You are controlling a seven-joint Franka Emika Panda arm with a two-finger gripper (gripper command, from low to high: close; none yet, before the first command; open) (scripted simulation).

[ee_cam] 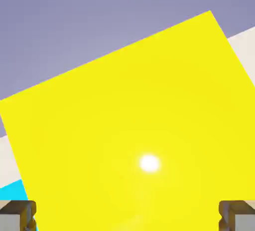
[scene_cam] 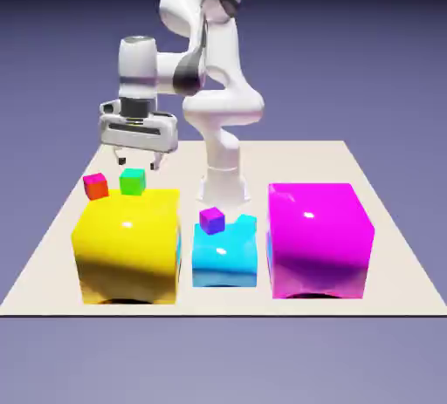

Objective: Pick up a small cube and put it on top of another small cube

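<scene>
Both views — yellow block shared

You have a glossy yellow block at the exterior view's left, a glossy cyan block in the middle and a glossy magenta block at the right, all on a pale beige tabletop. Your small cubes are red with a pinkish-red top, green, and purple with a magenta top. The arm is white with grey joints; the tool is white and grey. In the hand view, yellow fills most of your picture, with a cyan corner and grey fingertips. The backdrop is blue-violet.
</scene>
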